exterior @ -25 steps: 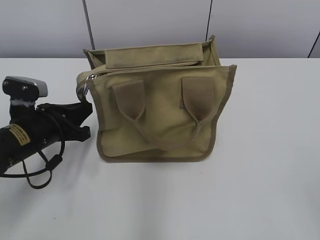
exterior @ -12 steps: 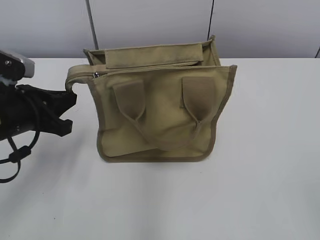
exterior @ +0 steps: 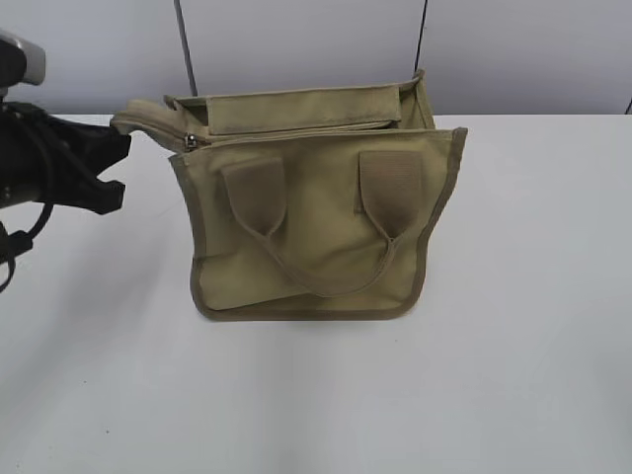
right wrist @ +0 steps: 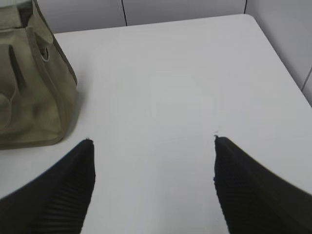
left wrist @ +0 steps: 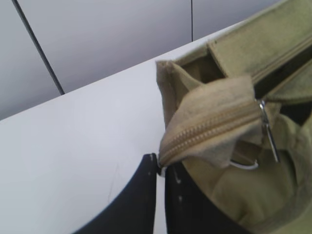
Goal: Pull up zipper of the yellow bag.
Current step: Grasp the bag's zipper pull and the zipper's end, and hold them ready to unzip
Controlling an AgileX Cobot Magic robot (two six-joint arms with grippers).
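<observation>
The yellow bag (exterior: 316, 227) is a khaki canvas tote standing upright mid-table, with one webbing handle hanging down its front. Its top is open. The zipper's loose tail (exterior: 148, 114) sticks out from the bag's top left corner, with the silver pull tab (exterior: 190, 141) at that corner. My left gripper (exterior: 120, 148) is shut on the tip of the zipper tail (left wrist: 209, 129) and holds it stretched to the left. The pull tab (left wrist: 267, 131) hangs beside the tape. My right gripper (right wrist: 152, 146) is open and empty over bare table, to the right of the bag (right wrist: 29, 83).
The white table (exterior: 533, 296) ends at a grey panelled wall (exterior: 296, 39) just behind the bag. The table's right edge (right wrist: 280, 58) shows in the right wrist view. The right arm is out of the exterior view.
My left gripper has moved left and up, drawing the zipper tail out from the bag's corner until it is stretched. The bag has stayed put.
</observation>
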